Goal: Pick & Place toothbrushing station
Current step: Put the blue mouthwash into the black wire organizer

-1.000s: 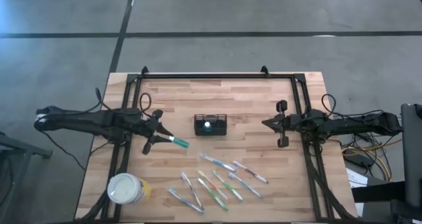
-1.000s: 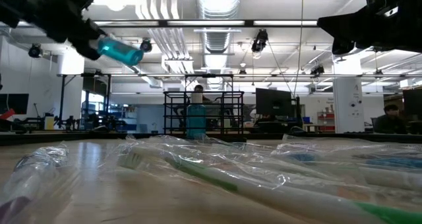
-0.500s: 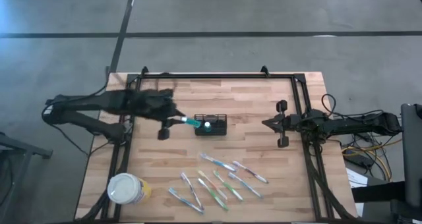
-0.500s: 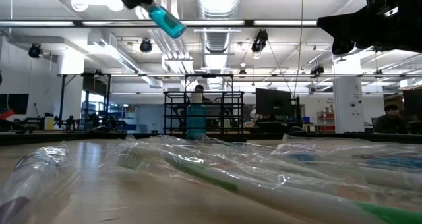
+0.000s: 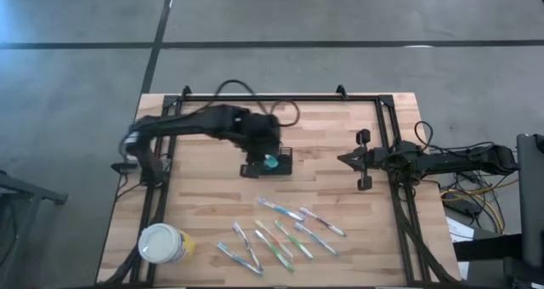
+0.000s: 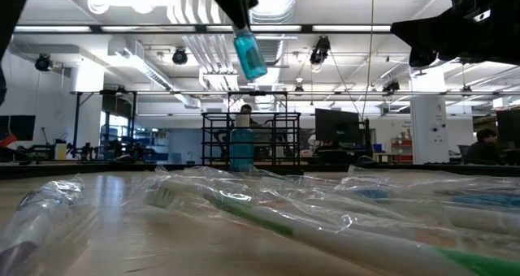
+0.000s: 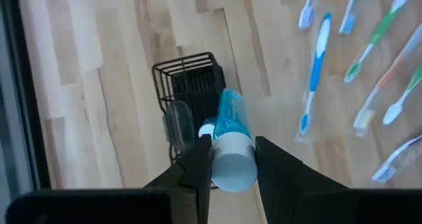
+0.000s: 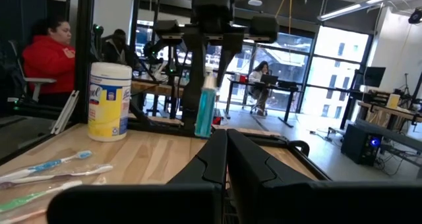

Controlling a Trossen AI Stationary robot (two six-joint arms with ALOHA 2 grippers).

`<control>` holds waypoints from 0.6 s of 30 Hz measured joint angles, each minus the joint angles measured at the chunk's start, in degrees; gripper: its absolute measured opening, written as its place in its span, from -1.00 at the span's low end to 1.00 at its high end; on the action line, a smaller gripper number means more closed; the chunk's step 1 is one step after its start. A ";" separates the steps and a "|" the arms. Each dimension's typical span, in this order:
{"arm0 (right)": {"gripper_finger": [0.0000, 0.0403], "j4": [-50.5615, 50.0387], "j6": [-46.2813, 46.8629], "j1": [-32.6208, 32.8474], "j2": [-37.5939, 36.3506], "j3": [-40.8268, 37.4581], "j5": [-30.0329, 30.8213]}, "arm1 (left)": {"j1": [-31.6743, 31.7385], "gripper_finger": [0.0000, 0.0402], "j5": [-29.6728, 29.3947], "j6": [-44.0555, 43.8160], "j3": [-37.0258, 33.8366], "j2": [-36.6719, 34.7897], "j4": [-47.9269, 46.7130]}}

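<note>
Over the counter's middle, I hang a blue tube above the wire caddy.

My left gripper (image 7: 231,159) pinches a blue toothpaste tube (image 7: 231,128) by its white cap end, jaws clamped on either side so the tube points down toward the toothbrushing station (image 5: 274,160), which sits near the centre of the counter (image 5: 212,195), nearer its far edge. I hold the tube upright over the caddy's open top, I judge so that it can drop in without catching the mesh. My right gripper (image 5: 347,160) waits by the right edge, jaws pressed together on nothing. Wrapped toothbrushes (image 5: 280,234) lie toward the near edge, and a round wipes canister (image 5: 161,243) stands at the near left corner.
</note>
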 joint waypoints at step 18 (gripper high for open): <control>-0.96 -0.77 -1.16 -0.17 0.02 0.00 0.11 | 3.13 -0.54 -0.97 3.36 13.02 15.96 -8.52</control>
